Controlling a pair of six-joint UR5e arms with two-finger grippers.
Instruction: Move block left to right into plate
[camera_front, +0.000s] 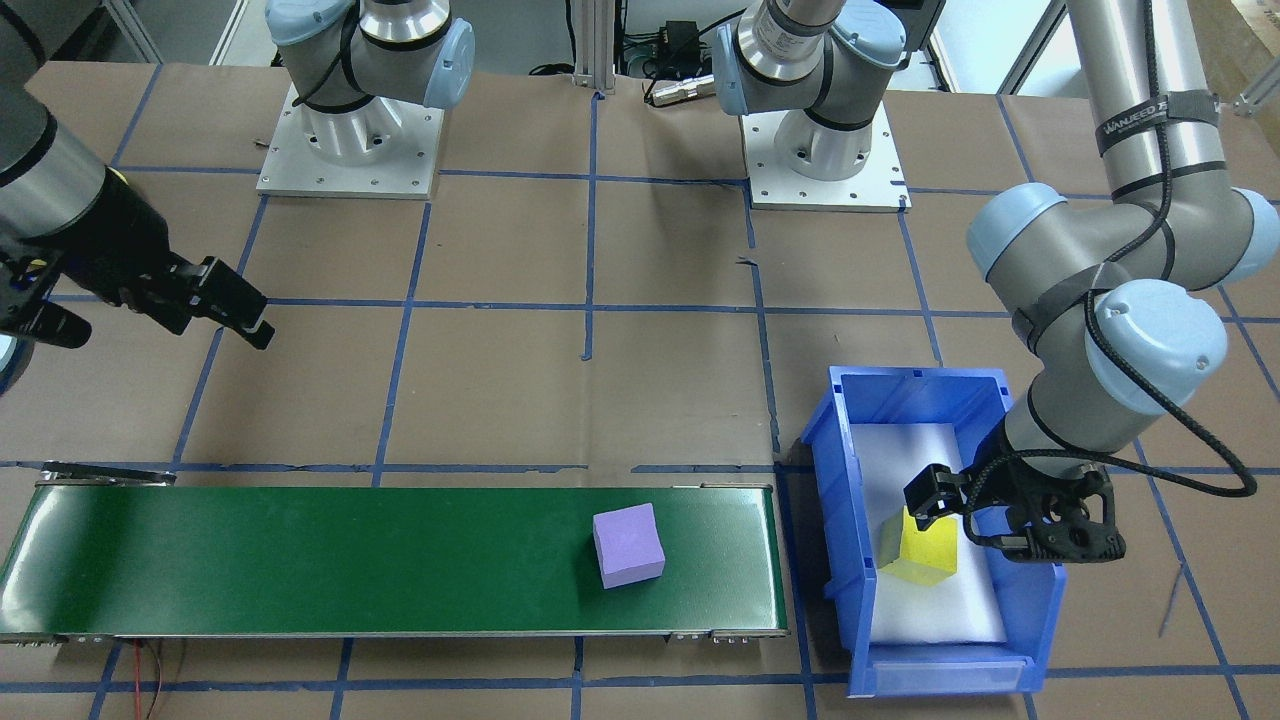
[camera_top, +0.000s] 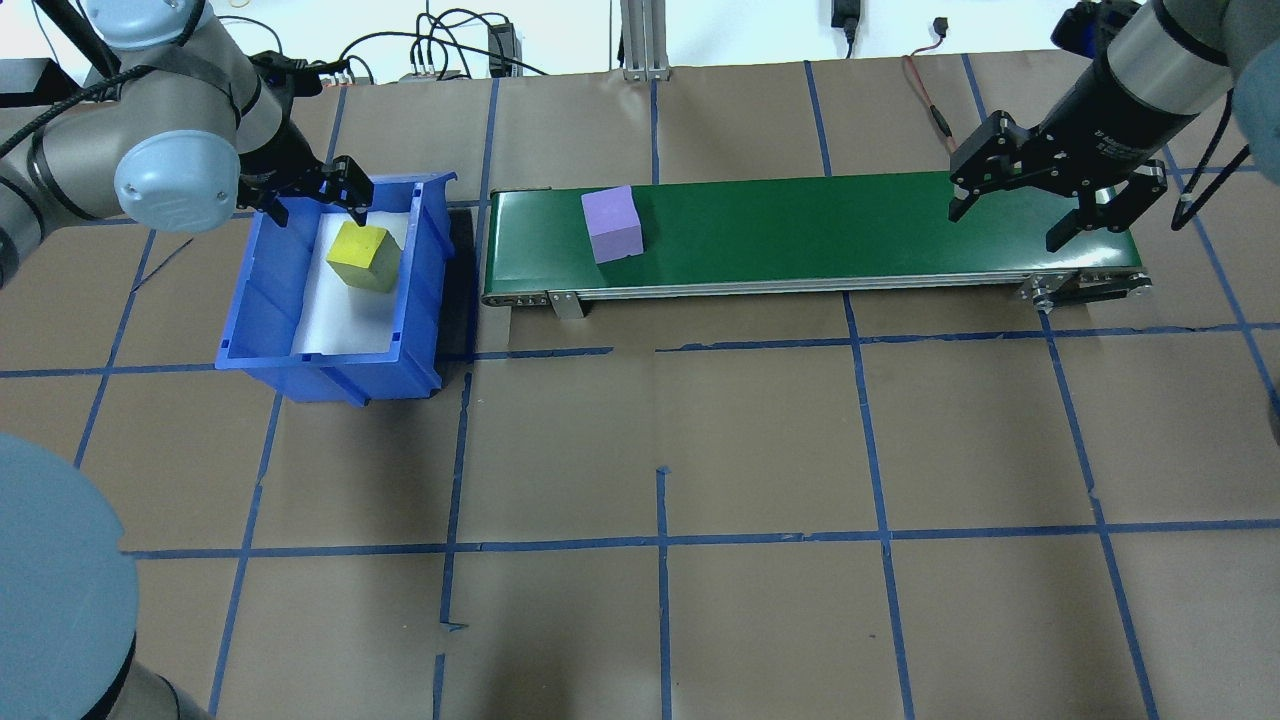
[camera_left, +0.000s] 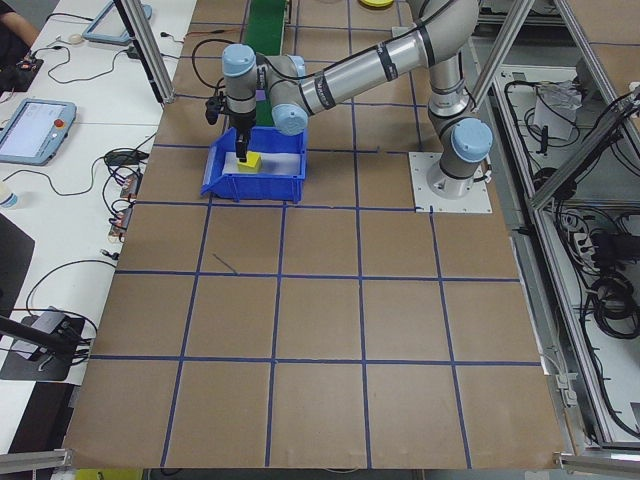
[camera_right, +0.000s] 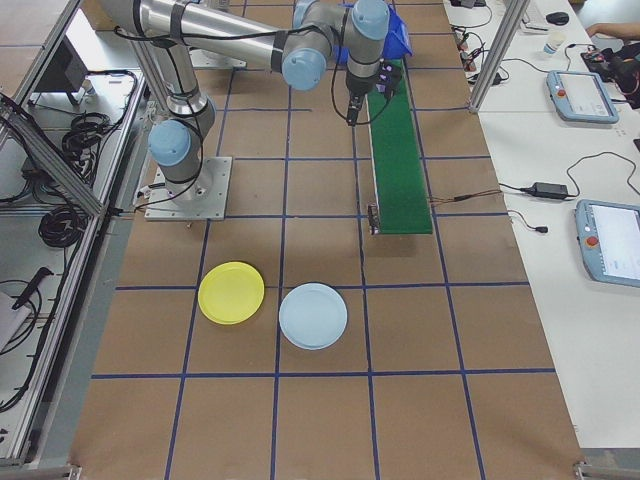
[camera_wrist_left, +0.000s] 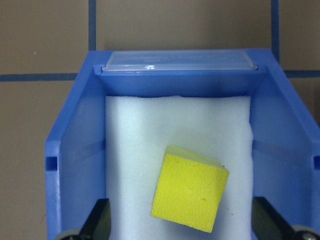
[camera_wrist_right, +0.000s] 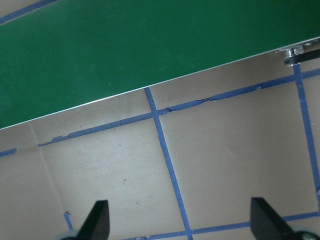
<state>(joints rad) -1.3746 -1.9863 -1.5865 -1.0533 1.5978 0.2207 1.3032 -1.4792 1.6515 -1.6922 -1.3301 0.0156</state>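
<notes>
Two blocks: one yellow block (camera_top: 364, 257) in the bin, one purple block (camera_top: 612, 224) on the belt. One blue bin (camera_top: 262, 340). One green belt (camera_top: 850, 232). Two plates on the counter (camera_top: 760, 450): one yellow plate (camera_right: 231, 292) and one pale blue plate (camera_right: 313, 315), lying just beside each other. Two arms, each with one gripper: the left gripper (camera_top: 312, 195) and the right gripper (camera_top: 1010, 212). Two arm bases (camera_front: 349, 140) bolted to the counter.

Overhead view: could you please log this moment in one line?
left gripper: open over yellow block in bin | purple block: on belt | right gripper: open
</notes>
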